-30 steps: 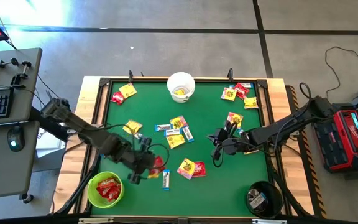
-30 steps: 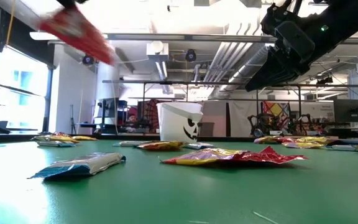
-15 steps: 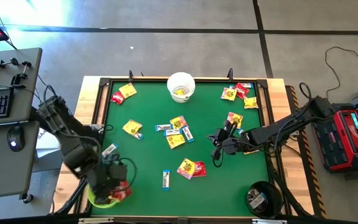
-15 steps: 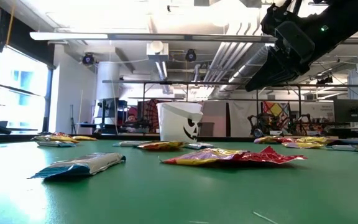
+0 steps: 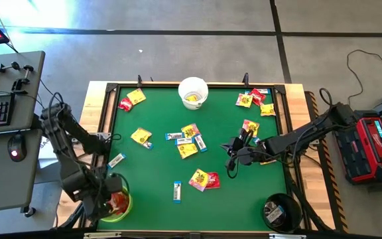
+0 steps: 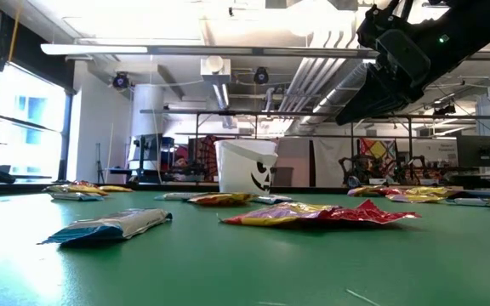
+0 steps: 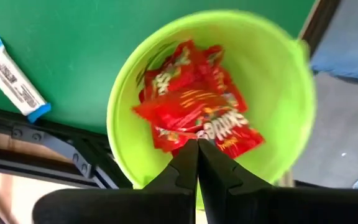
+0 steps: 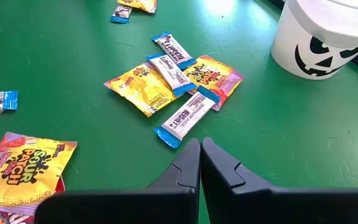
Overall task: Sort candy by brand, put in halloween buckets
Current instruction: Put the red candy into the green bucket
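Candy sorted by brand: red packets (image 7: pixel 194 121) gathered in lime green bucket (image 5: pixel 115 206). Left gripper (image 7: pixel 197 149) held over bucket rim, clenched, red packet grasped. Right gripper (image 8: pixel 201 149) clenched, parked above surface (image 5: pixel 158 166) among unsorted pieces.

The high camera looks straight down on the whole green surface (image 5: pixel 158 166), while the low camera sits at its level and faces the white bucket (image 6: pixel 247 167) and the room behind. The left wrist camera looks closely down into the lime green bucket (image 7: pixel 284 81). The right wrist camera faces the white bucket across the candy, a part it shares with the high view.
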Action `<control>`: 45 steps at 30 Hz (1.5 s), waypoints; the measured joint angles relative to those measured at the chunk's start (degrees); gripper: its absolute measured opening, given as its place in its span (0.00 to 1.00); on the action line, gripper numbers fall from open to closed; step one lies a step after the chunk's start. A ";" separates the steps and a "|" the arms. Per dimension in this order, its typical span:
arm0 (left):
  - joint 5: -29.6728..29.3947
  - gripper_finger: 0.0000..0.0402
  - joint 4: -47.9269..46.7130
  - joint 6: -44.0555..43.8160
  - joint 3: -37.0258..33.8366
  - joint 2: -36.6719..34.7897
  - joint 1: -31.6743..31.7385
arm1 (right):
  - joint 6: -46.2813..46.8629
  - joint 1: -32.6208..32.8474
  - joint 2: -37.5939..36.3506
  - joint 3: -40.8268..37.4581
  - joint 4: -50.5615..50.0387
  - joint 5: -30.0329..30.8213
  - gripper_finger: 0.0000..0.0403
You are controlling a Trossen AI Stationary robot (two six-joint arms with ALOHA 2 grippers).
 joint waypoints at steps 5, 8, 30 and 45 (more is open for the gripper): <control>0.89 0.00 3.16 -0.34 -5.21 -0.02 0.04 | 0.00 -0.02 0.00 0.00 0.00 0.00 0.00; 2.51 0.00 2.99 -3.05 -6.98 -0.02 0.31 | -0.11 -0.02 0.00 0.00 0.02 0.14 0.00; -8.11 0.28 -2.00 4.95 4.39 -0.02 11.39 | -2.12 -0.02 0.00 0.00 0.02 1.07 0.00; -13.72 0.14 -10.82 40.36 2.98 -0.07 45.39 | -2.12 -0.02 0.00 0.00 -0.70 1.07 0.00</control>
